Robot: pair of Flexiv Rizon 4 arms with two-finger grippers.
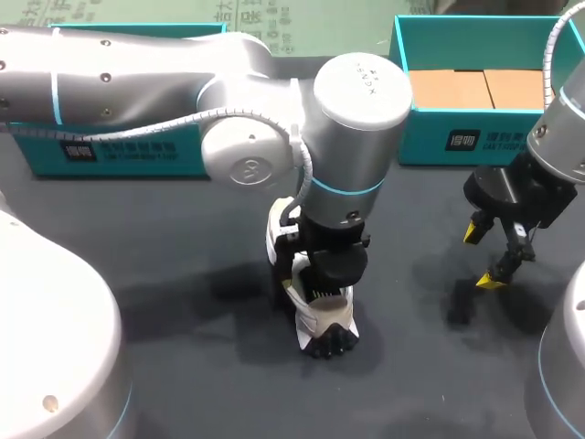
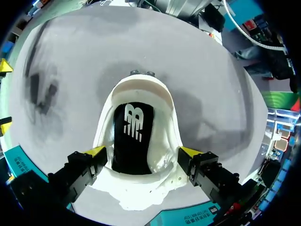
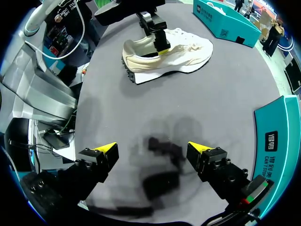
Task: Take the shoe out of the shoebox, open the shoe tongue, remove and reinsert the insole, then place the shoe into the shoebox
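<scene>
Standing on the dark desk [image 1: 183, 274], outside the teal shoebox [image 1: 475, 137], the white shoe [image 1: 324, 317] is straddled across its collar by the left gripper [image 2: 143, 151]; the right gripper [image 3: 153, 149] hovers spread, well apart.

Looking like a robot lab: left arm [image 1: 137, 82] and right arm [image 1: 567, 128] hanging over a dark desk [image 1: 183, 302], teal shoebox [image 1: 430, 137] sitting at its far edge.
</scene>
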